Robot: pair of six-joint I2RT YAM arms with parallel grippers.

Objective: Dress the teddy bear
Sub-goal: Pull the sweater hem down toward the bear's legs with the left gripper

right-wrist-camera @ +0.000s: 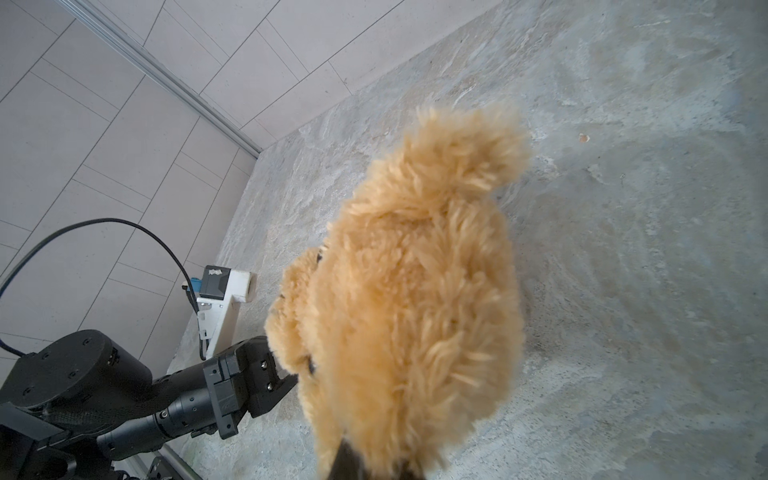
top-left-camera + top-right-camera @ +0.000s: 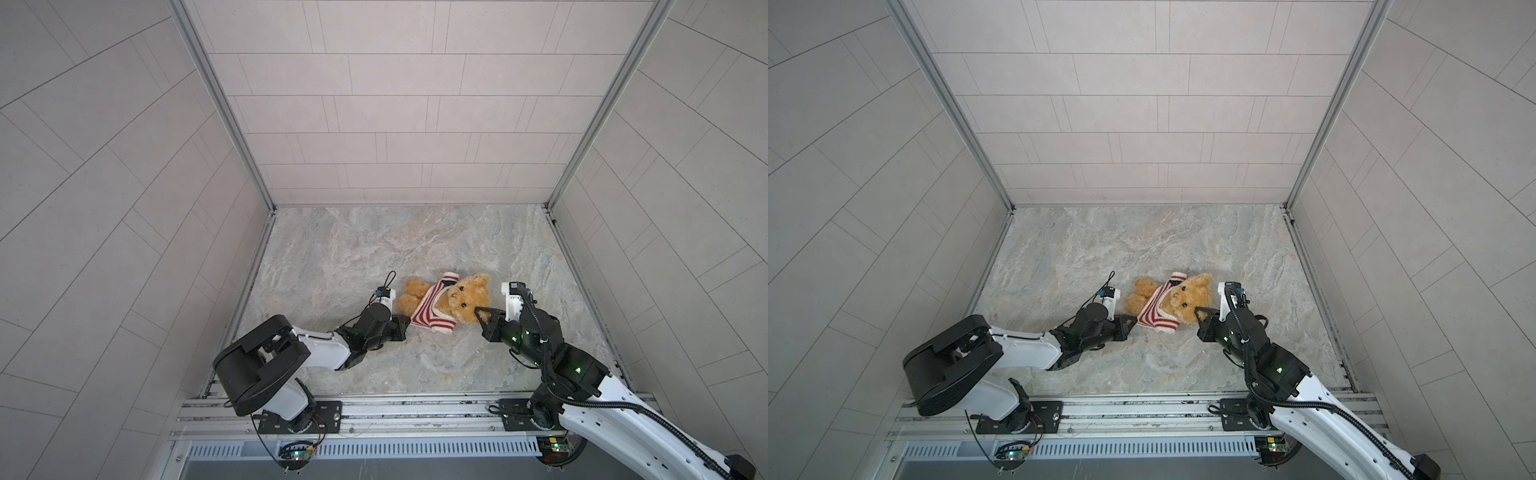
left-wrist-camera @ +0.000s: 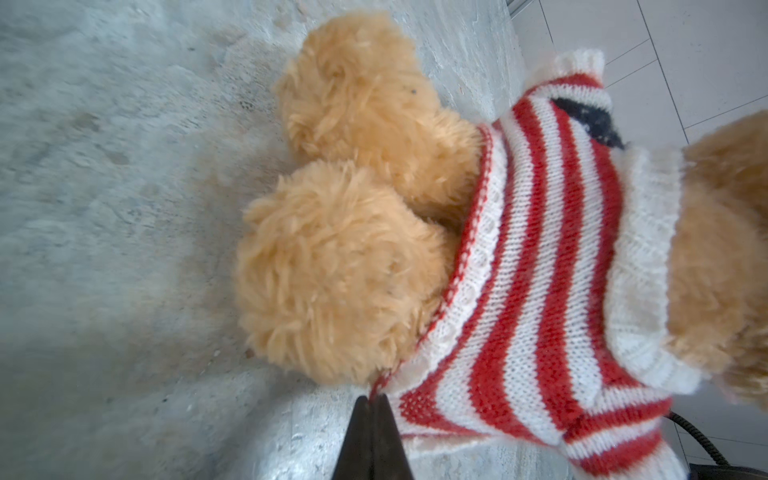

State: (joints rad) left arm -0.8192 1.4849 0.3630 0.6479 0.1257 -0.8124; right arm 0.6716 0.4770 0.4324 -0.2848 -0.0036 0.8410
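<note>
I'm looking down on the grey marbled bench (image 2: 353, 249), with both arms reaching in from the near edge. The teddy bear (image 2: 467, 297) lies near the middle of the bench, slightly toward the near side, with its head to the right and its bare legs to the left. A red-and-white striped sweater (image 2: 432, 309) covers its torso. The white collar sits around the neck, and one white-cuffed sleeve points to the far side. The left tool (image 3: 372, 405) is closed, and in the left wrist view it pinches the sweater's red-edged hem corner beside the legs. The right tool (image 2: 478, 311) is closed too, its tips buried in the fur on the near side of the bear's head.
</note>
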